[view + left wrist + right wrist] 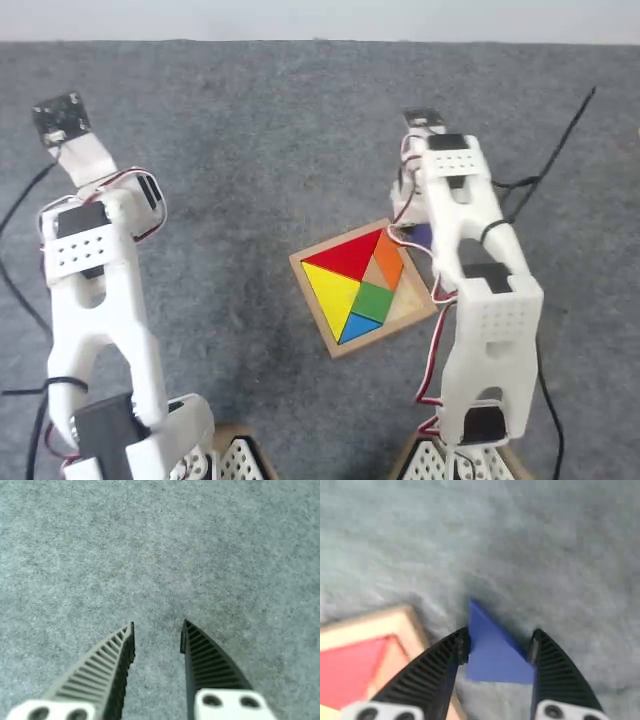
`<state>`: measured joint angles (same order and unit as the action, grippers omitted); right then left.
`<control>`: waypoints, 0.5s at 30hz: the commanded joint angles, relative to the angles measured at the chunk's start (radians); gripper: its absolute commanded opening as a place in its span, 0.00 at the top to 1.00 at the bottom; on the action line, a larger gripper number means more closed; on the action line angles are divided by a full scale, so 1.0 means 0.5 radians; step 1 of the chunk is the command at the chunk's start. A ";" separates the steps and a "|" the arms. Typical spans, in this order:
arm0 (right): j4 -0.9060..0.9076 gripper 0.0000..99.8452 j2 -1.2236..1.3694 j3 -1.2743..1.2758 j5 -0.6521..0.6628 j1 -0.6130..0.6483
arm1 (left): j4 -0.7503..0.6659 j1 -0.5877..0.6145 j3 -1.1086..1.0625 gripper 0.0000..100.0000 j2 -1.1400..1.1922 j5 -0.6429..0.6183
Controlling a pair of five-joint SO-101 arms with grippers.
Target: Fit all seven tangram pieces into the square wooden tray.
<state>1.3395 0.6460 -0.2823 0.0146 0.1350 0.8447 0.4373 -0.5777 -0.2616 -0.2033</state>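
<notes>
We saw the right claw (500, 632) clenched on a dark blue triangle (492, 655), one finger against each side, just beside a corner of the wooden tray (375, 622). We could not tell whether the piece touched the grey tabletop (560, 555). In the tray lay a red triangle (350, 257), yellow triangle (335, 290), green square (375, 300), orange piece (390, 262) and light blue triangle (358, 327), with bare wood along one side. The left claw (157, 625) stood released over bare tabletop, well apart from the tray.
</notes>
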 commanded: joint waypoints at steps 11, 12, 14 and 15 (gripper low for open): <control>0.026 0.78 -0.428 0.562 0.439 -0.302 | 0.009 -0.012 0.072 0.85 -0.012 -0.006; -0.057 0.78 -0.548 0.721 0.454 -0.299 | 0.009 -0.012 0.072 0.85 -0.012 -0.006; -0.222 0.78 -0.802 1.037 0.494 -0.290 | 0.009 -0.015 0.072 0.85 -0.012 -0.006; -0.287 0.78 -0.916 1.172 0.519 -0.287 | 0.009 -0.015 0.072 0.85 -0.012 -0.006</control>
<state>1.2858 0.3943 0.1089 0.2325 0.0107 0.8447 0.4373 -0.5777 -0.2616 -0.2033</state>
